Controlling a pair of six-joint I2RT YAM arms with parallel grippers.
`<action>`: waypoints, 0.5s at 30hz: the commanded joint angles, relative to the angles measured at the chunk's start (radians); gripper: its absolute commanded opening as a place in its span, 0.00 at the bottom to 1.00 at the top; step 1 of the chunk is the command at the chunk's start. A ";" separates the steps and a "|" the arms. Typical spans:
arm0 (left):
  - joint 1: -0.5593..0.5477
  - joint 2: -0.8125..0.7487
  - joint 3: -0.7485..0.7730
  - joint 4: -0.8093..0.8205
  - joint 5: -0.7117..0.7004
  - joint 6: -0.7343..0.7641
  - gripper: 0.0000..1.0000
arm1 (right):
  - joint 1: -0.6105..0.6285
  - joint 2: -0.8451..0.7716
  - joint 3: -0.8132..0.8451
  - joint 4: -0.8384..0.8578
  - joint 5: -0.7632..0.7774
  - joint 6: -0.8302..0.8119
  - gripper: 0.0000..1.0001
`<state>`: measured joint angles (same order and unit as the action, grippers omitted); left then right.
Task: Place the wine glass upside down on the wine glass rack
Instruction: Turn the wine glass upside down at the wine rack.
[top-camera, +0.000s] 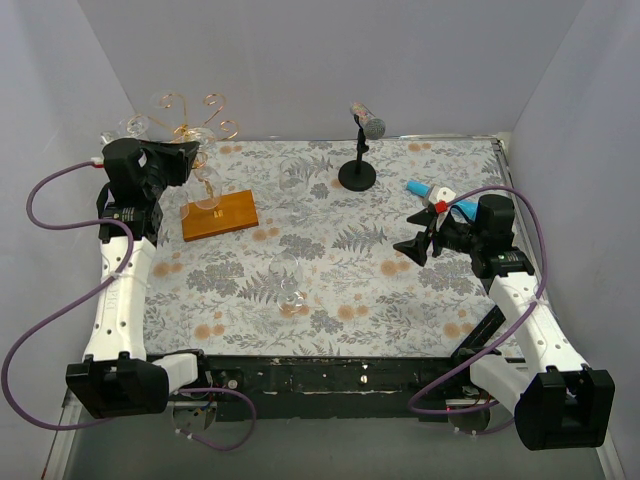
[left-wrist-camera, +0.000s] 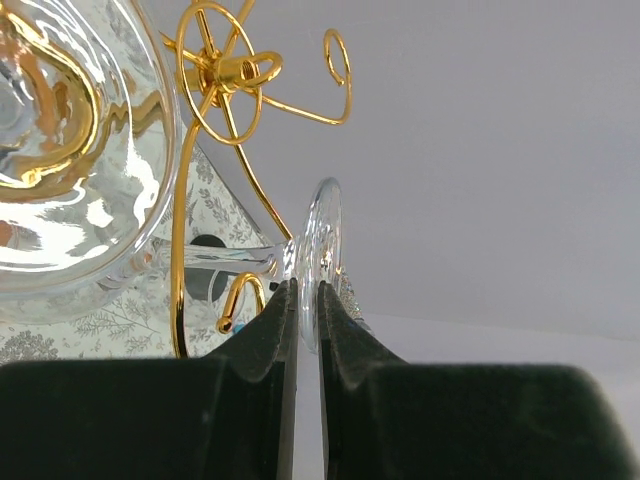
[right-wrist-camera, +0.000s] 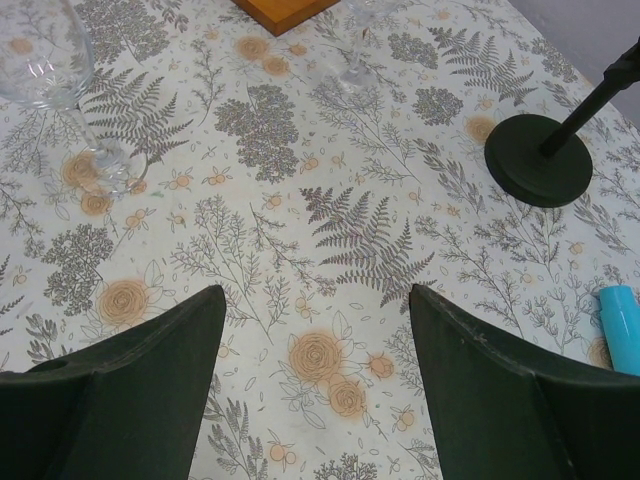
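Note:
The wine glass rack (top-camera: 197, 128) is gold wire with curled arms on an orange-brown wooden base (top-camera: 220, 215) at the back left. My left gripper (top-camera: 193, 160) is raised beside its top and is shut on the foot of a wine glass (top-camera: 208, 183) that hangs bowl down. In the left wrist view the fingers (left-wrist-camera: 280, 330) pinch the round foot (left-wrist-camera: 324, 240). The stem runs left between the gold wires (left-wrist-camera: 180, 250) to the bowl (left-wrist-camera: 70, 150). My right gripper (top-camera: 412, 248) is open and empty over the tablecloth (right-wrist-camera: 315, 300).
Two more glasses stand on the cloth (top-camera: 285, 280) (top-camera: 295, 170); both show in the right wrist view (right-wrist-camera: 50, 60). A clear glass hangs at the rack's back left (top-camera: 135, 125). A black microphone stand (top-camera: 357, 175) (right-wrist-camera: 540, 160) and a blue-and-white object (top-camera: 430, 190) are at the back right.

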<state>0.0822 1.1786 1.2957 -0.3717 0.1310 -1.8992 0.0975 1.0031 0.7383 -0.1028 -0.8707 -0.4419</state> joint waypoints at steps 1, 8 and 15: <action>0.013 -0.069 0.051 0.051 -0.050 0.032 0.00 | -0.005 -0.020 0.030 0.009 -0.013 -0.006 0.82; 0.021 -0.099 0.039 0.051 -0.047 0.008 0.00 | -0.005 -0.018 0.033 0.005 -0.013 -0.009 0.81; 0.025 -0.135 0.001 0.063 -0.034 -0.032 0.00 | -0.005 -0.017 0.033 0.003 -0.014 -0.011 0.81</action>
<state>0.1020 1.1042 1.2957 -0.3817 0.0925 -1.9091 0.0975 1.0031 0.7383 -0.1074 -0.8707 -0.4465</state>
